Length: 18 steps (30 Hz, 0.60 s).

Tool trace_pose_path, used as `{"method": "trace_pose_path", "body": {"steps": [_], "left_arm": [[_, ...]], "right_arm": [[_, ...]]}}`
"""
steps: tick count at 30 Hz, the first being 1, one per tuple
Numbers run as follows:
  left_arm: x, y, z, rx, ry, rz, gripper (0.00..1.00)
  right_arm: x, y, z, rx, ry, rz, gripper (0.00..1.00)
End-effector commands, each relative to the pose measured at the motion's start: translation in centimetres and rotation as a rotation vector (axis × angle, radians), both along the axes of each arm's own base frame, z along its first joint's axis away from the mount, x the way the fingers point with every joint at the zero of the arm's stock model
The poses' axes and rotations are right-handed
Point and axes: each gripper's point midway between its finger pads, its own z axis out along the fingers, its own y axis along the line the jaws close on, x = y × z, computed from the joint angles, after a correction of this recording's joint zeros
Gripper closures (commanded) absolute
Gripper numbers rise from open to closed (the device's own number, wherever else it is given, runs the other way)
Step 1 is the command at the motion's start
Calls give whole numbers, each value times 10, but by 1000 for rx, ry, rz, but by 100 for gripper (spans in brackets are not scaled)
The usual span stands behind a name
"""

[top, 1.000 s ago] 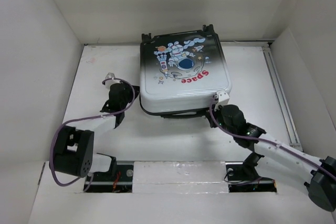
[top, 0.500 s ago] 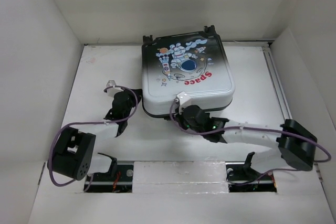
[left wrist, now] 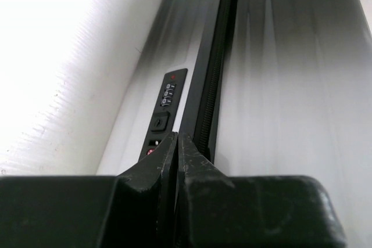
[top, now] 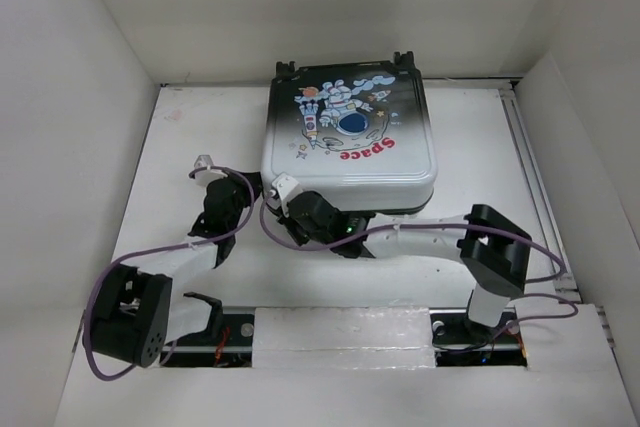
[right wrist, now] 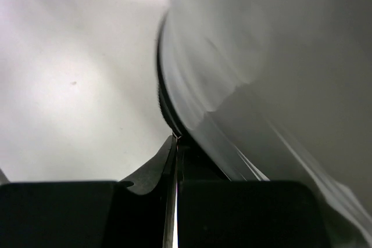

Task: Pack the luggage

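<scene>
Luggage (top: 350,137): you see it shut, flat at far centre of the tabletop (top: 180,147) | left fingers (left wrist: 164,158): closed, empty, beside its lock (left wrist: 167,94) | right fingers (right wrist: 158,165): closed on the zipper pull, at its near left edge.

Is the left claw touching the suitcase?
Cannot tell. In the left wrist view the shut left gripper tips overlap the luggage seam, but no gap or contact shows.

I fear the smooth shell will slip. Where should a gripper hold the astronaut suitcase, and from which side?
The astronaut suitcase lies flat and closed; its shell is broad, smooth and rounded, so jaws probably cannot span it from above. Better pinch the black zipper seam on its side wall, coming in low from the left, where that ridge is exposed.
</scene>
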Motion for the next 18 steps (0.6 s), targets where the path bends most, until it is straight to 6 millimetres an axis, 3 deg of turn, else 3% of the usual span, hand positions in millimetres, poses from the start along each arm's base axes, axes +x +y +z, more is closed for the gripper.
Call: {"method": "trace_pose_path", "body": {"steps": [1, 3, 4, 5, 6, 7, 8, 9, 10, 11, 13, 14, 15, 16, 17, 18], "left_arm": [[-33, -57, 10, -71, -15, -324, 99], [-34, -56, 7, -59, -4, -326, 99], [-32, -57, 11, -60, -13, -326, 99], [-32, -57, 11, -60, -13, -326, 98], [-32, -56, 10, -52, -16, -329, 98], [-30, -57, 14, -53, -25, -329, 98], [-30, -57, 15, -53, -25, -329, 98], [-27, -57, 19, -53, -36, -320, 98], [-25, -57, 21, -52, -33, -320, 96], [-26, -55, 19, -47, -22, -310, 96], [-23, -52, 24, -32, -32, -294, 95], [-22, -50, 24, -21, -35, -287, 95], [-24, -50, 25, -21, -34, -287, 95], [-24, -50, 25, -21, -34, -287, 95], [-22, -48, 29, -11, -45, -279, 95], [-22, -48, 30, -11, -46, -279, 95]], "right_arm": [[-27, 70, 90, 304, -36, 228, 100], [-35, 61, 86, 300, -15, 243, 95], [-40, 54, 103, 334, -18, 251, 85], [-49, 45, 96, 320, 3, 277, 71], [-52, 38, 102, 330, -3, 278, 59], [-57, 26, 124, 365, -13, 276, 44], [-55, 13, 126, 348, -18, 243, 41], [-58, -2, 145, 374, -42, 225, 39], [-52, -8, 137, 340, -41, 187, 39], [-50, -26, 160, 354, -93, 153, 39], [-30, -55, 183, 332, -143, 62, 40], [-22, -70, 200, 341, -179, 41, 46], [-8, -86, 201, 304, -188, -8, 52], [30, -114, 215, 300, -223, -123, 60], [51, -137, 224, 299, -242, -202, 79], [73, -161, 229, 284, -266, -283, 87]]}}
